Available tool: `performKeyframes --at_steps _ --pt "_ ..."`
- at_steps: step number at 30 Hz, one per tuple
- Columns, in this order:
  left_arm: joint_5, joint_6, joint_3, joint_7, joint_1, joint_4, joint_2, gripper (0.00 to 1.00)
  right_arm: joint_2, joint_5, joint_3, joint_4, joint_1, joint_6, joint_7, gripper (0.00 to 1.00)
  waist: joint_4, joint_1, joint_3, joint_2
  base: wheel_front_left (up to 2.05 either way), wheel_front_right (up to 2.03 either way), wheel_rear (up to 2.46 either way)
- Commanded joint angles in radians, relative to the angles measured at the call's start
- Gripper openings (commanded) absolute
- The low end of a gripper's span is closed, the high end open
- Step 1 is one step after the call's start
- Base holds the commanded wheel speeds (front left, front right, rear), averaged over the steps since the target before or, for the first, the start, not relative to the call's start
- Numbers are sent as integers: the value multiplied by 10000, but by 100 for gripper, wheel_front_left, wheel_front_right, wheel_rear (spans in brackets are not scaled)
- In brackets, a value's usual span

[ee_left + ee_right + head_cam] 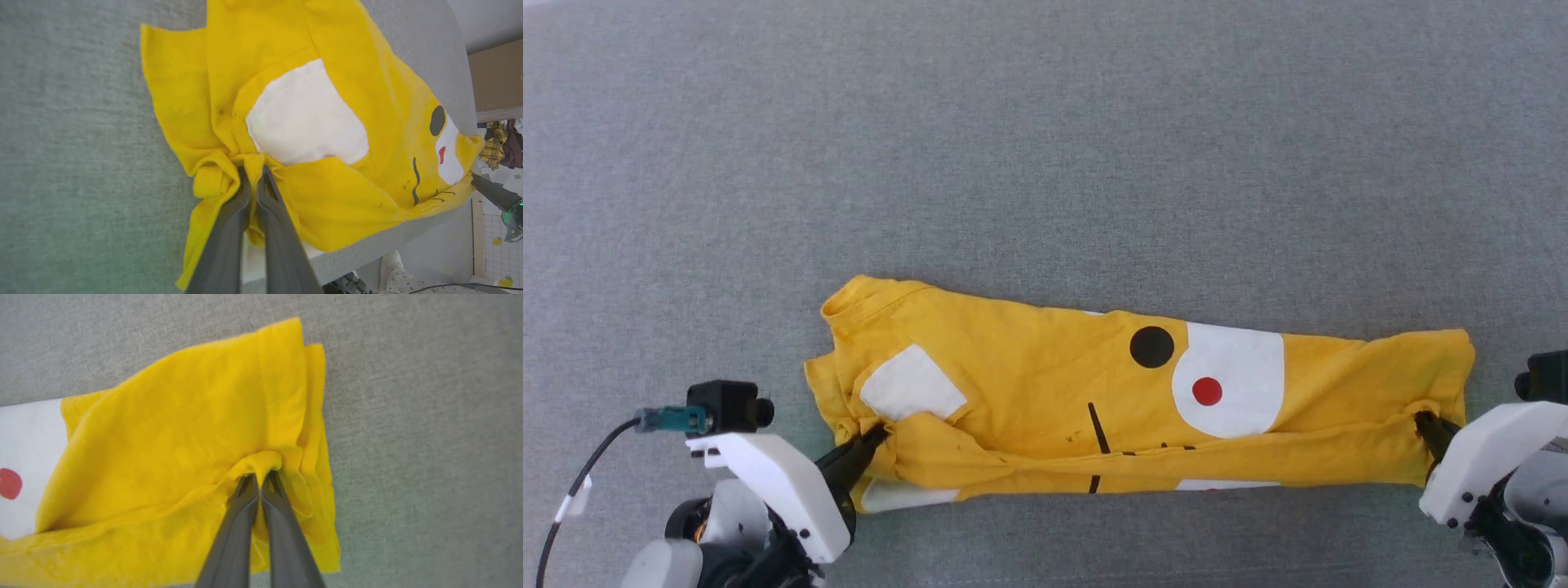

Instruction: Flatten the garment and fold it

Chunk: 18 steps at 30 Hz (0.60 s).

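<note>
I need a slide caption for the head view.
Left gripper and right gripper pinch opposite ends of the garment on the grey surface.

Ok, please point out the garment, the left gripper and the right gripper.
garment [1029, 367], head view, yellow cloth between the white patches.
left gripper [253, 173], left wrist view, between its fingertips.
right gripper [260, 477], right wrist view, between its fingertips.

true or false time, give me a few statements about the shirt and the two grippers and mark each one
1. The left gripper and right gripper both have their jaws shut on the garment. True.
2. The garment hangs in the air. False: it lies on the grey surface.
3. A red dot sits inside a white patch. True.
4. The garment is spread flat, sleeves out. False: it is folded into a long, wrinkled band.
</note>
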Motion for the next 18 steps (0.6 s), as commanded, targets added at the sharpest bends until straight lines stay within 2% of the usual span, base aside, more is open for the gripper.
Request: performKeyframes --at_steps 1,2,3,4,5,6,7,8,18 --pt "102 35 -101 -24 -257 357 -83 0 27 -124 68 237 -233 -17 -72 2 -23 -1 59 0 0 0 0" --pt "88 32 -121 -28 -332 493 -122 0 27 -144 105 360 -295 -17 -62 16 -26 -1 71 0 0 0 0" --pt "83 25 -137 -43 -397 601 -153 0 28 -142 132 458 -341 -17 -41 37 -28 -1 73 0 0 0 0" --pt "89 14 -159 -62 -441 674 -175 7 28 -121 127 516 -375 -17 -18 68 -30 -1 69 0 0 0 0" --pt "30 -5 -160 -73 -464 707 -228 24 28 -96 93 540 -396 -17 15 100 -27 -1 59 0 0 0 0" --pt "-55 -25 -147 -79 -469 705 -283 41 28 -69 56 528 -398 -17 67 100 -21 -1 43 0 0 0 0" --pt "-106 -53 -138 -84 -459 674 -300 78 28 -54 34 490 -379 -17 147 100 -16 -1 23 0 0 0 0" --pt "-154 -72 -124 -86 -433 628 -309 100 26 -39 13 426 -351 -17 234 100 -12 -1 1 0 0 0 0" --pt "-23 123 137 -513 363 -365 -193 100 -47 369 -299 -1009 281 -17 1500 100 -2 -1 -585 0 0 0 0"
